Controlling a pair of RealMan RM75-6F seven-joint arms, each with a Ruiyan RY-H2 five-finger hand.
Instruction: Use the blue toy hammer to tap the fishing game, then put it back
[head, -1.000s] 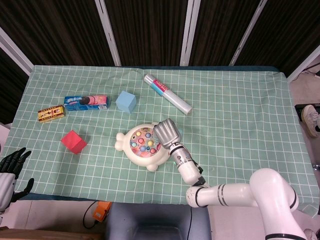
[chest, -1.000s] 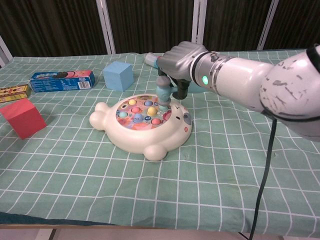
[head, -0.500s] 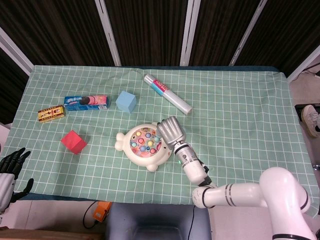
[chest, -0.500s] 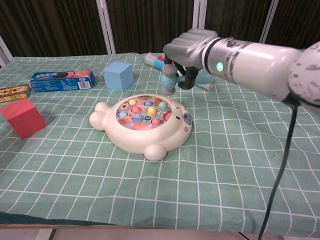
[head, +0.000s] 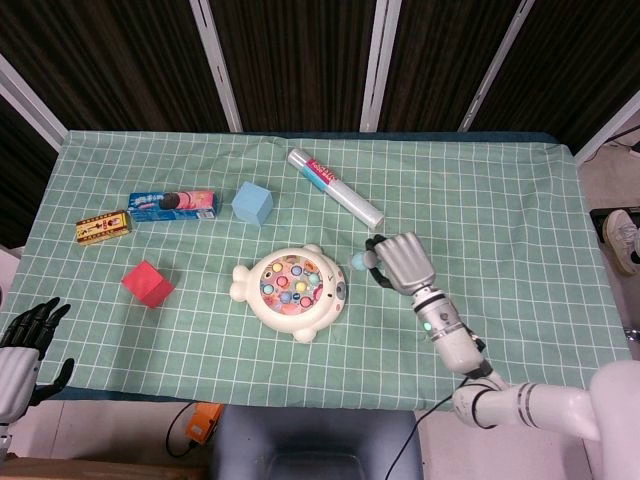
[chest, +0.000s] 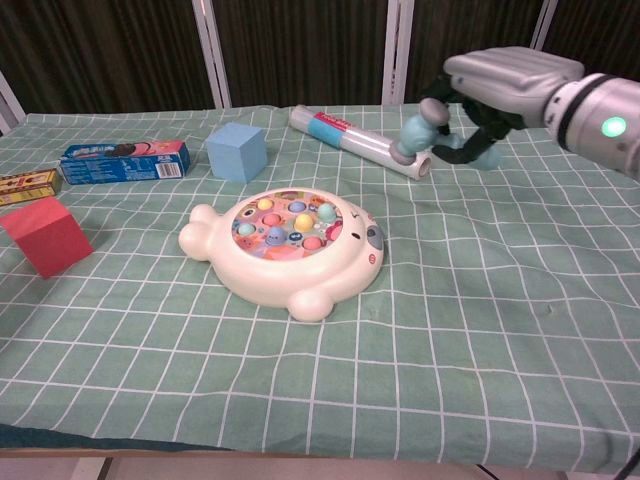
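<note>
A: Status on the right hand (chest: 510, 85)?

B: Its fingers (chest: 492, 128) are wrapped around the blue toy hammer (chest: 440, 135). It holds the hammer in the air, off to the right of the fishing game (chest: 285, 250) and apart from it. In the chest view the hammer head points left, in front of the near end of the clear tube (chest: 358, 140); whether it touches the tube cannot be told.

A: Fishing game position?

B: It sits flat on the green checked cloth (head: 500, 220) covering the desk, roughly centre. The coloured fish pegs face up and nothing is touching it.

A: Left hand?

B: The left hand (head: 25, 345) shows only in the head view, at the lower left corner, over the desk's front left corner. The fingers are spread apart and hold nothing.

A: Other items?

B: The light blue cube (chest: 237, 151) sits behind the game. The blue biscuit box (chest: 125, 160) lies left of the cube, with the small yellow box (head: 103, 227) further left. The red cube (chest: 45, 235) is near the front left. All are well apart from the hammer.
</note>
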